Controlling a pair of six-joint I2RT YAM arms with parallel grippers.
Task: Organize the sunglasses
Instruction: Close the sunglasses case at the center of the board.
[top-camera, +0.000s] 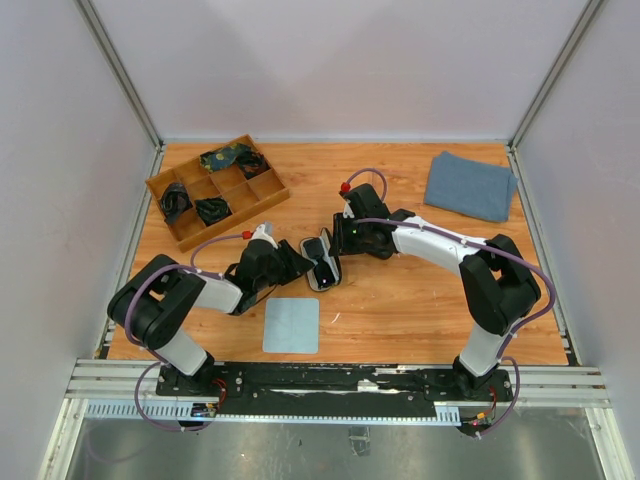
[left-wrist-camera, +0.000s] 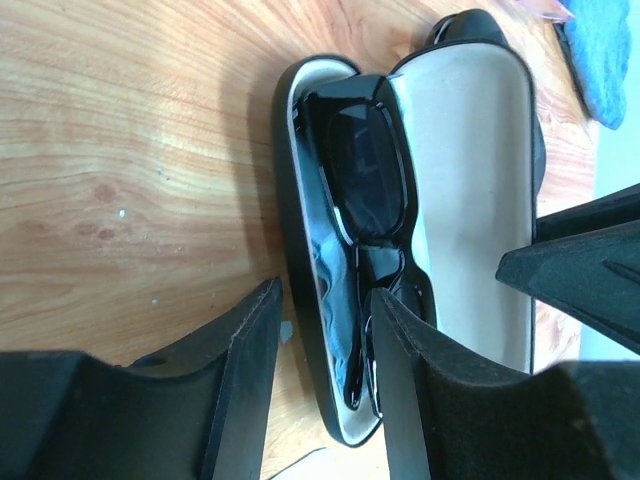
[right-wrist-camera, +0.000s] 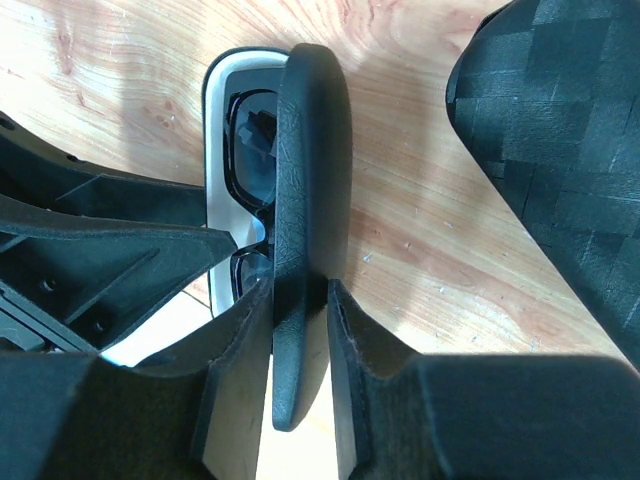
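Note:
The black-framed sunglasses (left-wrist-camera: 365, 170) with dark lenses lie inside an open black hard case (top-camera: 322, 265), on a light blue cloth (left-wrist-camera: 325, 260). They also show in the right wrist view (right-wrist-camera: 250, 140). My left gripper (left-wrist-camera: 325, 300) is open. Its fingers straddle the near wall of the case's base (left-wrist-camera: 290, 250), one outside over the wood and one inside by the glasses. My right gripper (right-wrist-camera: 300, 290) is shut on the edge of the upright case lid (right-wrist-camera: 310, 150). The pale pinkish pair is out of view.
A wooden divider tray (top-camera: 215, 190) with dark items stands at the back left. A folded grey-blue cloth (top-camera: 470, 185) lies at the back right. A light blue square cloth (top-camera: 291, 325) lies near the front. A black textured object (right-wrist-camera: 560, 150), seemingly another case, sits beside the right gripper.

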